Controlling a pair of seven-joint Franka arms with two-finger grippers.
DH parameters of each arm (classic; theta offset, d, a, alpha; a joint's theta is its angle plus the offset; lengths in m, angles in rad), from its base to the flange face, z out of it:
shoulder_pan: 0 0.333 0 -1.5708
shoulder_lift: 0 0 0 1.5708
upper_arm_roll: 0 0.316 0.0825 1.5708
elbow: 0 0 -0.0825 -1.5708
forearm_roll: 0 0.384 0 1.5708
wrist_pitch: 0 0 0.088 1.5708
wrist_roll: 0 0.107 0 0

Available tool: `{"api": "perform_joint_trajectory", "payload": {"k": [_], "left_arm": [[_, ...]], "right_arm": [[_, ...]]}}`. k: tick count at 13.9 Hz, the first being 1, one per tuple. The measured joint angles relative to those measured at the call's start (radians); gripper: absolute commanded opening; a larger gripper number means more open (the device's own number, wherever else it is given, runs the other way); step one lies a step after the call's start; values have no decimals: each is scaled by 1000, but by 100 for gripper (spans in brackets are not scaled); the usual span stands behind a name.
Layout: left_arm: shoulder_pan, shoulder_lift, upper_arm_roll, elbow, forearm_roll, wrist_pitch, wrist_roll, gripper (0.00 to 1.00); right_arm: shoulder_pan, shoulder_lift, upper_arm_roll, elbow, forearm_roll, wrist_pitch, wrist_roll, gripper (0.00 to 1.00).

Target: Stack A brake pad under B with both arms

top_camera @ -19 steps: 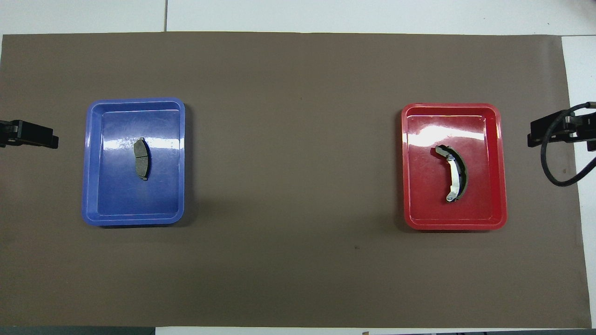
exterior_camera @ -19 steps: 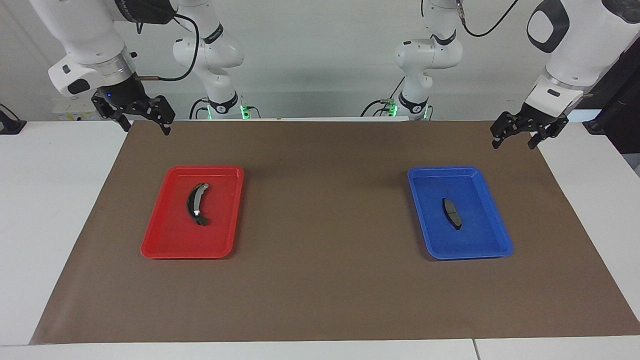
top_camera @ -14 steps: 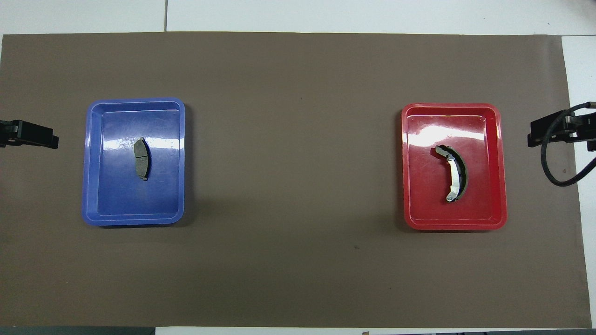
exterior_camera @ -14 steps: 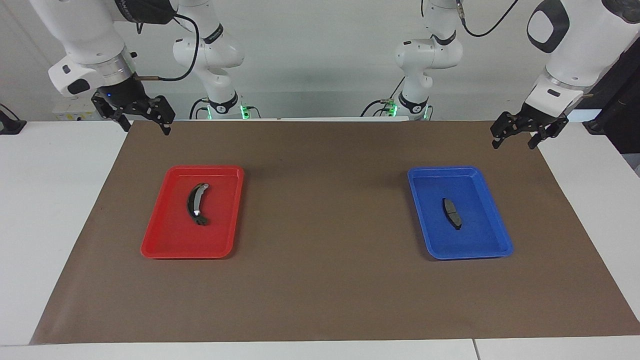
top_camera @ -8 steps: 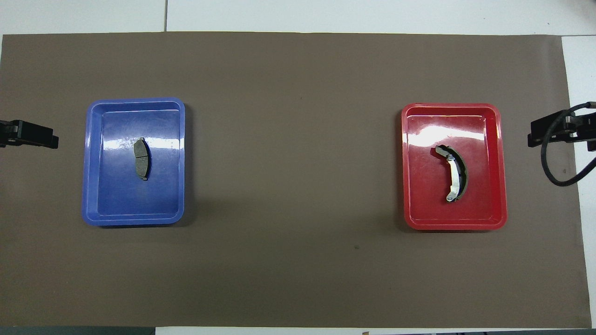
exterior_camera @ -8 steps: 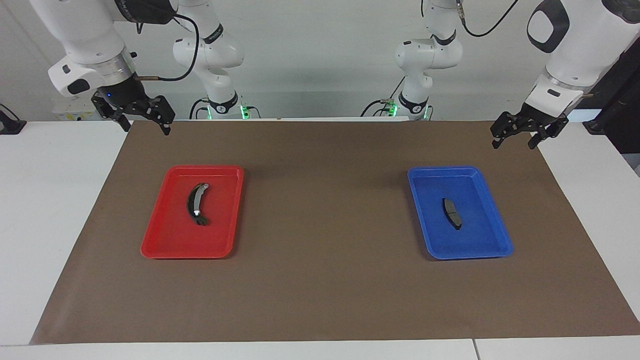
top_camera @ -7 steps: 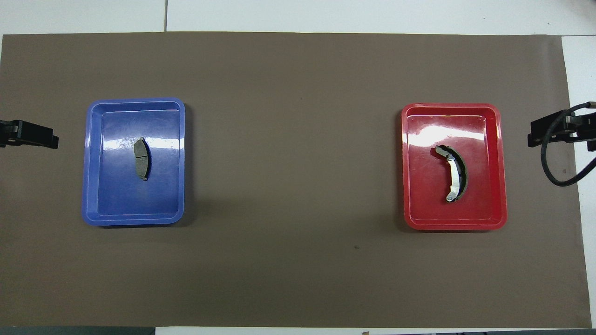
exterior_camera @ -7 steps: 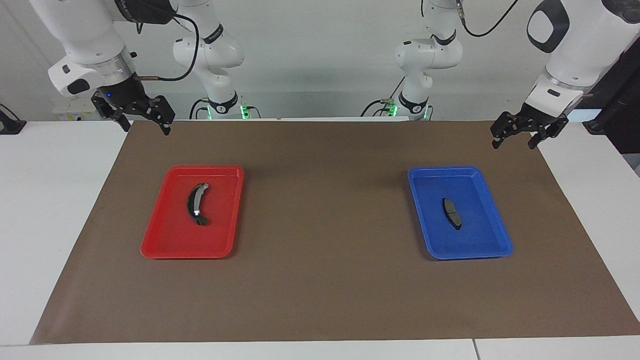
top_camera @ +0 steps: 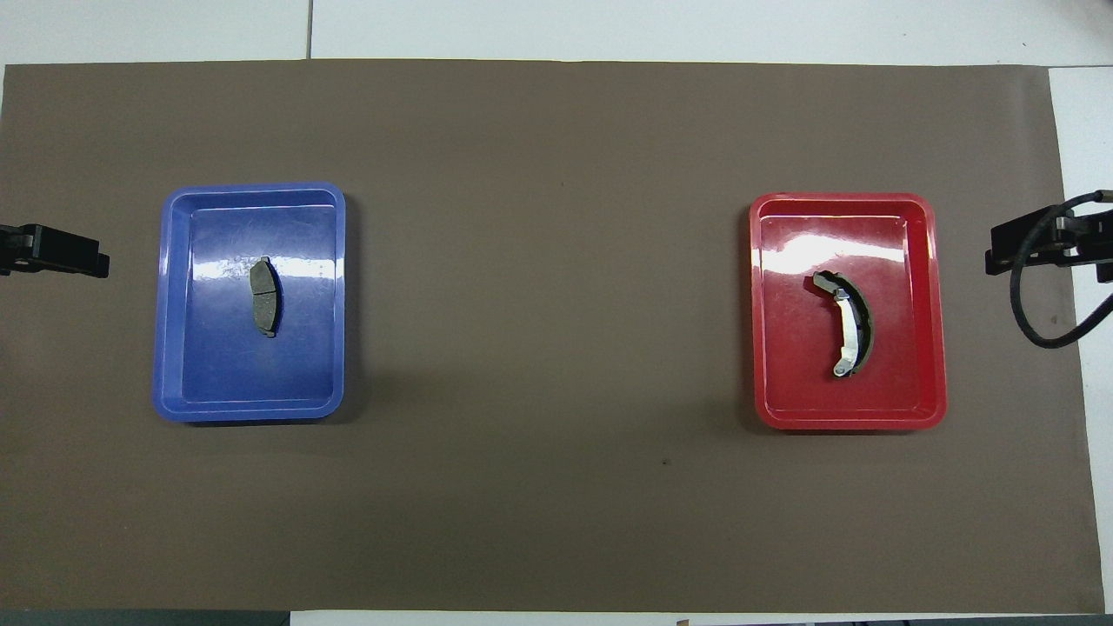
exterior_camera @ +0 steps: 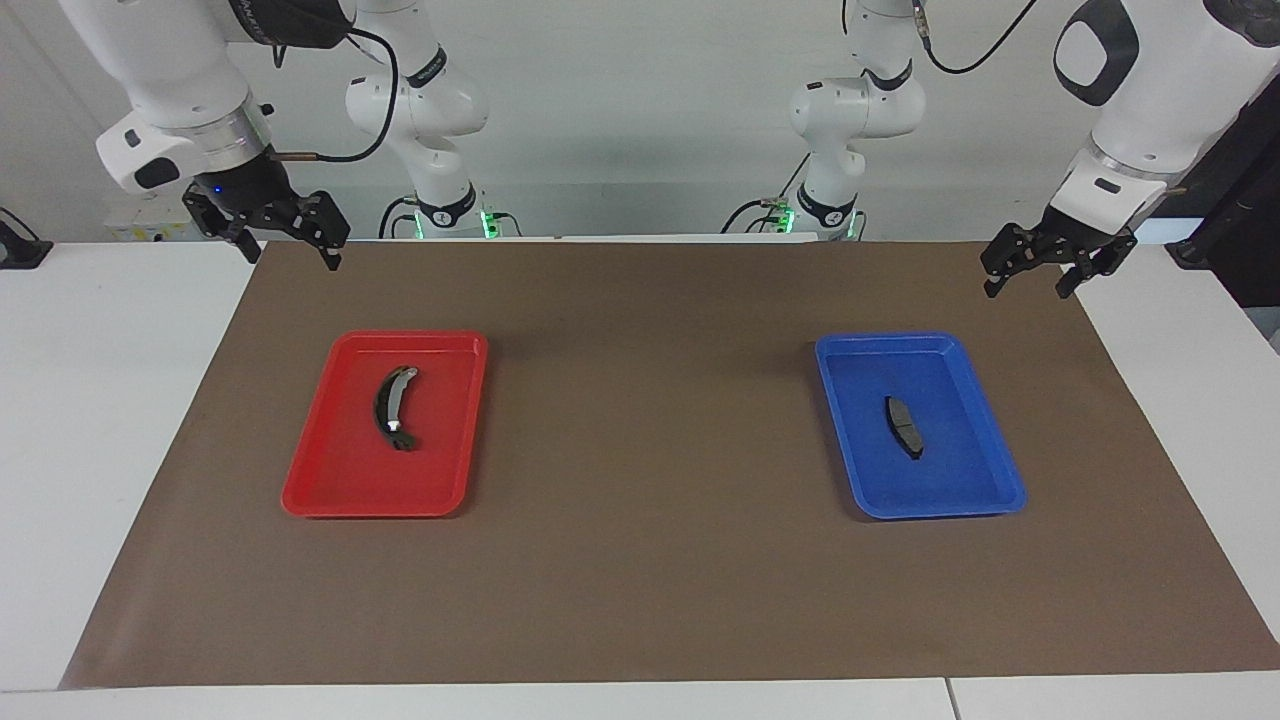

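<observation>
The short, flat, dark brake pad A (exterior_camera: 904, 426) lies in the blue tray (exterior_camera: 960, 470) toward the left arm's end; it also shows in the overhead view (top_camera: 264, 296). The long arched brake shoe B (exterior_camera: 392, 407) with its light grey strip lies in the red tray (exterior_camera: 350, 480) toward the right arm's end; it shows in the overhead view too (top_camera: 848, 323). My left gripper (exterior_camera: 1027, 288) hangs open and empty over the mat's end, apart from the blue tray. My right gripper (exterior_camera: 290, 255) hangs open and empty over the mat's other end, apart from the red tray.
A brown mat (exterior_camera: 640, 450) covers most of the white table, and both trays stand on it, well apart. Bare mat lies between the blue tray (top_camera: 252, 374) and the red tray (top_camera: 843, 400). A black cable loops by the right gripper (top_camera: 1035, 243).
</observation>
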Motion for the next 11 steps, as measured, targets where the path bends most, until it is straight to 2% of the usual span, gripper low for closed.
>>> {"api": "perform_joint_trajectory", "payload": {"k": [11], "left_arm": [[-12, 0, -7, -11, 0, 23, 0, 99]], "right_arm": [[0, 0, 0, 0, 0, 0, 0, 100]]}}
